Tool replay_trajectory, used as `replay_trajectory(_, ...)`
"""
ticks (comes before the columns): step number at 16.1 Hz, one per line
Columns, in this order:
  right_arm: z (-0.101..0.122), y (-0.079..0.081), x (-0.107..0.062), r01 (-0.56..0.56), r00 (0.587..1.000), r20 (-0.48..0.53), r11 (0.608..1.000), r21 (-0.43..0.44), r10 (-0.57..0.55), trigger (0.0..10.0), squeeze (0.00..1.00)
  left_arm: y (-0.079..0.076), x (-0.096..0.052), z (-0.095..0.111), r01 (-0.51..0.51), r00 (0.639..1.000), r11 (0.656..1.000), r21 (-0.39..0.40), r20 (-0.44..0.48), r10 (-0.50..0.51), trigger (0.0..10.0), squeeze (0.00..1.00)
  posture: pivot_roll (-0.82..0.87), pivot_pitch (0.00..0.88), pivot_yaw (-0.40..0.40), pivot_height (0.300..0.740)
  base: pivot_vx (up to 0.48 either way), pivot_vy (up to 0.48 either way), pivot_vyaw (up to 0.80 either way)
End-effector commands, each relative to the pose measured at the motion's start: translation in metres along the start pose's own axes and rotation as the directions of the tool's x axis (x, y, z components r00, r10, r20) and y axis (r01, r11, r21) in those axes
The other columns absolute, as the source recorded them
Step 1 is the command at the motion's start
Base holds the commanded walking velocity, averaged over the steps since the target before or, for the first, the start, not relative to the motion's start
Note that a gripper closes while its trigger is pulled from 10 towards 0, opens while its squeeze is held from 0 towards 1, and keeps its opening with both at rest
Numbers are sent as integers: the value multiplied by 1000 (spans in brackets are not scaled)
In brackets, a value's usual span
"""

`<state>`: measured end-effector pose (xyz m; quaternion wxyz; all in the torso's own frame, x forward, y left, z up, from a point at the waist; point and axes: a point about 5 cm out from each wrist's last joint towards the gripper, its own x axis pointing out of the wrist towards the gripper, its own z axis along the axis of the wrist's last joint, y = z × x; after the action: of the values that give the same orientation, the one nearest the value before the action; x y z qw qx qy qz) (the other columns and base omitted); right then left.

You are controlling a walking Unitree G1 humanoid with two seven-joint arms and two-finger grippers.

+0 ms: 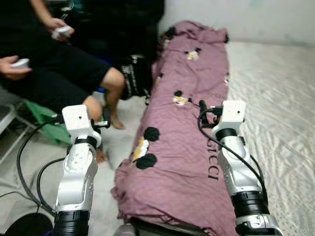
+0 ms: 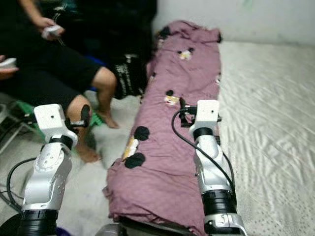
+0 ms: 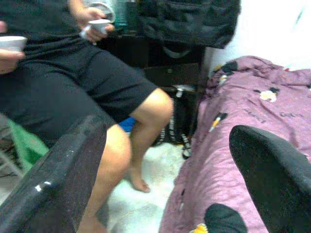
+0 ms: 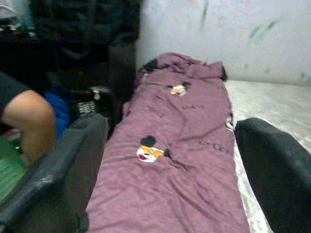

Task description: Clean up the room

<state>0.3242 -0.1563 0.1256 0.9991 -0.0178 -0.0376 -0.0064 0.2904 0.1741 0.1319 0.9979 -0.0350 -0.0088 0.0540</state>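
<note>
Two pincers up in front of me, both spread wide and both holding nothing. My left gripper (image 3: pixel 165 170) hovers over the floor gap on the left, its fingers parted with the seated person's (image 1: pixel 59 69) bare knee showing between them in the wrist view. My right gripper (image 4: pixel 170 160) hangs above the purple blanket (image 1: pixel 187 147), pointed along its length toward the far wall.

That blanket is what I take the tidying to concern. It lies as a long folded strip along the left edge of the white mattress (image 1: pixel 275 98), running from the near end up to a bunched heap by the far wall. Its near left corner droops over the bed's edge toward the floor. Cartoon patches and lettering face up, so it is spread flat, not balled.

Why are my arms held so? I judge the right one is lined up over the strip because that is where a grasp would land, and the left stays off to the side, clear of the person's legs. Whether this strip is a finished fold or cloth waiting to be gathered, I cannot settle; the head views are somewhat soft.

The person sits at far left, a white controller (image 1: pixel 19 63) in each hand, feet on the floor just beside the bed.
</note>
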Motion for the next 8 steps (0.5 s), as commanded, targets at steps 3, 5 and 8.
replay_trajectory(3,5,-3,1,9,999,33,1000,-16,-9,10000,0,-1,0,-3,8,1000,1000,6,-14,-8,10000,0,-20,0,84,740,0,0,0)
replay_trajectory(5,2,-3,1,33,999,12,999,21,-34,10000,0,-2,0,-6,12,1000,999,30,-24,-11,10000,0,-21,0,91,740,0,0,0)
replay_trajectory(8,-2,3,3,48,999,-26,996,74,-46,10000,0,-5,0,-11,18,998,1000,22,-57,-17,10000,0,-22,0,91,740,0,0,0)
